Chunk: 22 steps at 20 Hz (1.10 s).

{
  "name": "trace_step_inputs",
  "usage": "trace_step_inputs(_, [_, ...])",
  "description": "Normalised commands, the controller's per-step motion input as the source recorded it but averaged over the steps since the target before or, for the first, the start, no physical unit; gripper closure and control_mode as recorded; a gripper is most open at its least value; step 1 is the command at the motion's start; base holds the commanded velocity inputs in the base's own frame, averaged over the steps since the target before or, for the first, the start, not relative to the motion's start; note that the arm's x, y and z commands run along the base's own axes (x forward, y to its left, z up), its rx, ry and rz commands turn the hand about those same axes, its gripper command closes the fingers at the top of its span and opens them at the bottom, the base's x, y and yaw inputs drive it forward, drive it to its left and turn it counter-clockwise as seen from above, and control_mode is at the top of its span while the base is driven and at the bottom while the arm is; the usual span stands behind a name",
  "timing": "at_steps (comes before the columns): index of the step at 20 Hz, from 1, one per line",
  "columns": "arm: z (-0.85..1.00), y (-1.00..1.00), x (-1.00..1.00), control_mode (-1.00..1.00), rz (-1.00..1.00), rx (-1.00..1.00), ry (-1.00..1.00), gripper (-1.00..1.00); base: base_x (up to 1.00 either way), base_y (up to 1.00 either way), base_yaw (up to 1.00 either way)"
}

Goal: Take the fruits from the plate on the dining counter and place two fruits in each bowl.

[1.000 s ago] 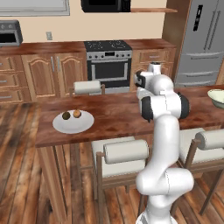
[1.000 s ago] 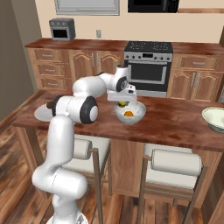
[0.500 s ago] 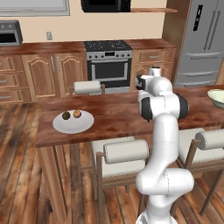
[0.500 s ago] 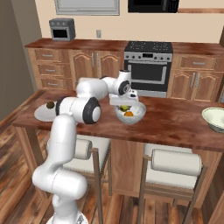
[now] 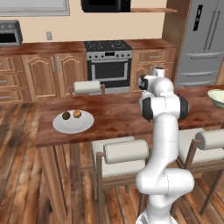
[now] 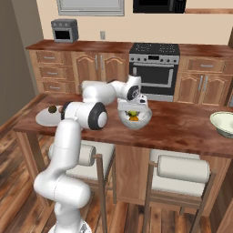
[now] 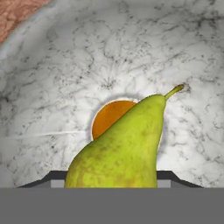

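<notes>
End effector (image 6: 133,110) lowered, smooth pear (image 7: 124,144), marbled bowl (image 7: 57,87)

The worktop (image 6: 182,125) is glossy dark reddish-brown wood. The bowl (image 7: 52,78) looks glazed, pale with fine grey crackle veining inside. The pear (image 7: 124,144) has smooth yellow-green skin with faint brown speckling; the orange (image 7: 109,116) behind it is evenly matt. The plate (image 5: 72,124) is plain, pale and smooth.
</notes>
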Motion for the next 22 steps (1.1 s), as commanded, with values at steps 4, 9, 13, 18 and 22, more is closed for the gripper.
trace_step_inputs(4, [-0.15,0.00,0.21,-1.00,0.00,0.00,0.00,1.00,0.00,0.00,0.00])
trace_step_inputs(9, [-0.03,0.00,0.28,-1.00,0.00,0.00,0.00,1.00,0.00,0.00,0.00])
trace_step_inputs(13, [0.00,0.00,0.08,-1.00,0.00,0.00,0.00,1.00,0.00,0.00,0.00])
trace_step_inputs(18, [0.00,0.00,-0.03,-1.00,0.00,0.00,0.00,-1.00,0.00,0.00,0.00])
trace_step_inputs(22, [0.00,0.00,-0.05,-1.00,0.00,0.00,0.00,-1.00,0.00,0.00,0.00])
